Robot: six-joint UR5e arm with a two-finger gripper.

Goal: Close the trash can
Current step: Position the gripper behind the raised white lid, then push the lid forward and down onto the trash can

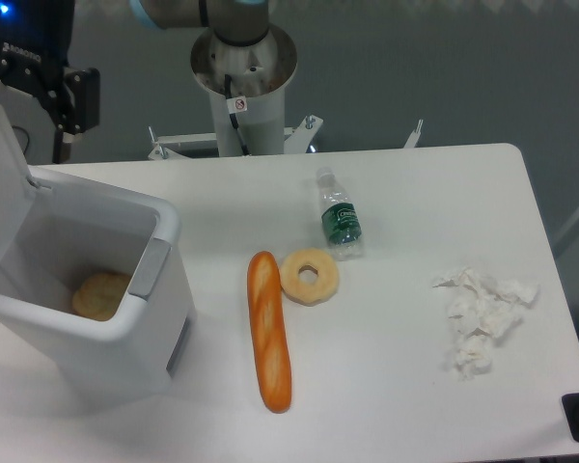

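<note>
This looks like a robotics lab. The arm's pedestal point(243, 87) is bolted to a metal frame behind a plain white table point(425, 193), against a bare grey wall point(444, 68), and props are laid out: baguette point(269, 331), bagel point(309, 276), bottle point(340, 218), crumpled tissue point(481, 316).

Quick count of what's around my big boxy white plastic trash can point(125, 318), which I'll use as the reference. One of those, lid up. Inside it, one round tan bread roll point(100, 294). To its right on the table: one long orange-brown baguette point(269, 331), one pale ring-shaped bagel point(310, 276), one small clear plastic water bottle with a green label point(340, 219). Farthest right, one heap of crumpled white tissue point(481, 316); can't split it into sheets.
</note>
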